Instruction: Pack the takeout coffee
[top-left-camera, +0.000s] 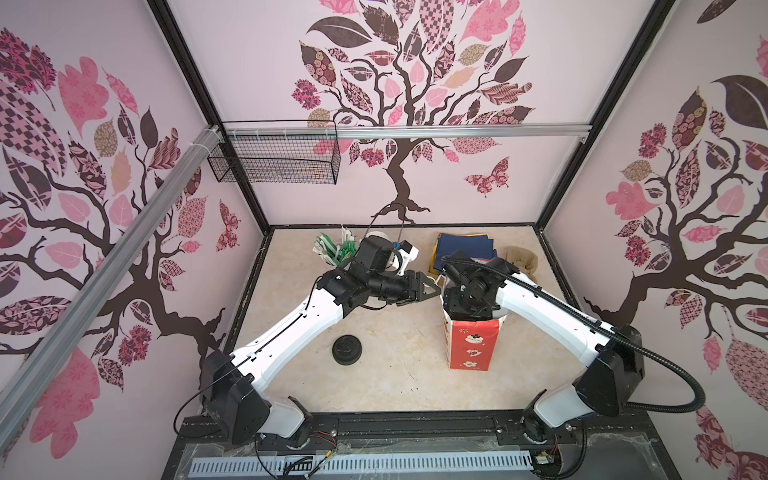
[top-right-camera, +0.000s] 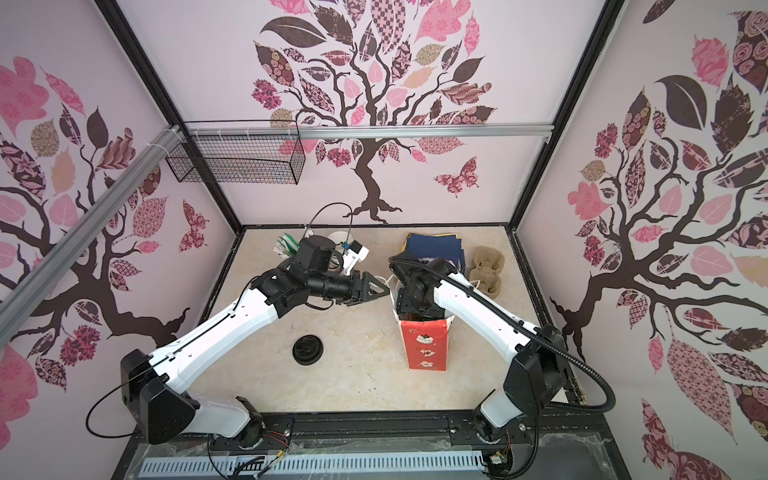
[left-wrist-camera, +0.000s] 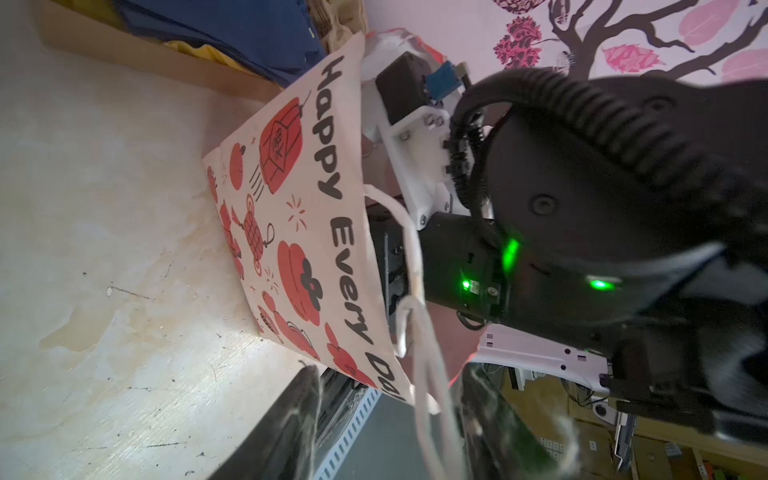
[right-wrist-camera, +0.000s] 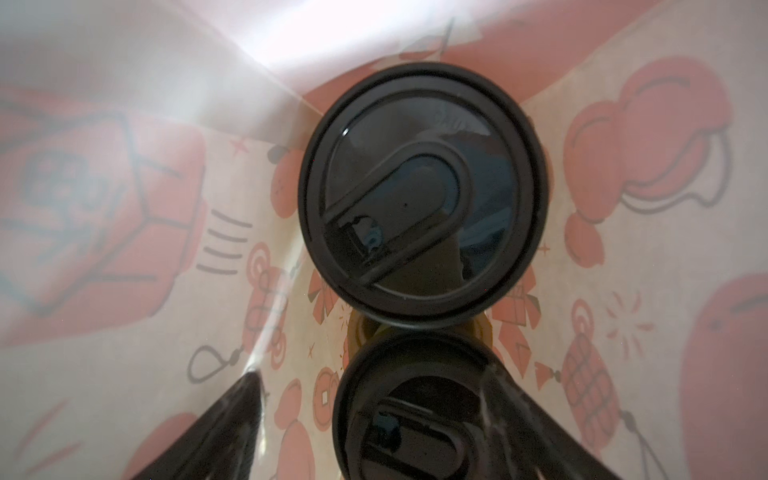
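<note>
1. Both cups of the takeout coffee stand inside the paper bag (top-left-camera: 469, 345). The bag is upright on the table (top-left-camera: 395, 382), right of centre in both top views.
2. The right wrist view looks straight down into the bag. The far cup (right-wrist-camera: 419, 199) and the near cup (right-wrist-camera: 415, 415) stand close together, and only their black sip lids show. Whether the lids touch cannot be told.
3. The packing itself looks done. What seems left is to lift the right arm out of the bag without tipping a cup and to move the left arm clear of the bag's mouth.
4. The stack of bare lids (top-left-camera: 348, 350) and the cup of straws (top-left-camera: 332, 249) stand on the table outside the bag, well apart from it.
5. The right gripper (right-wrist-camera: 374, 374) is down inside the bag, hidden in both top views by its own arm.
   - Its jaws stand wide and straddle the near cup.
   - One finger (right-wrist-camera: 224, 432) is clear of the lid, with bag paper showing between them.
   - The other finger (right-wrist-camera: 515, 407) overlaps the lid's edge in the view, and contact cannot be told.
   - It reads as open, not gripping.
6. The left gripper (left-wrist-camera: 388, 374) sits just beside the bag's mouth with its jaws parted. The white handle (left-wrist-camera: 415, 270) hangs loosely between its fingers, and nothing appears pinched.
</note>
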